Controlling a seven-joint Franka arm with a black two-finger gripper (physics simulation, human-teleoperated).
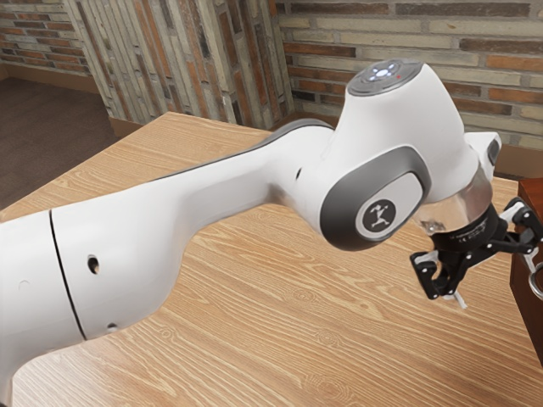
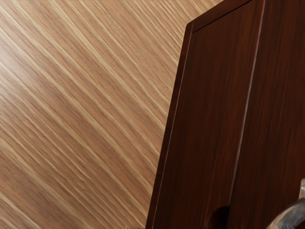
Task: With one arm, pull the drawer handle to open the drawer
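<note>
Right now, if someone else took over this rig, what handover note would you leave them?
The end effector is open and holds nothing. It hangs close to the drawer cabinet at the exterior view's right edge.
The cabinet is dark wood and stands on the table. Its metal handle is beside the fingers, not gripped.
Done: the hand is up at the drawer front.
Left: close on the handle and pull the drawer out. I cannot tell whether the drawer is out at all.
</note>
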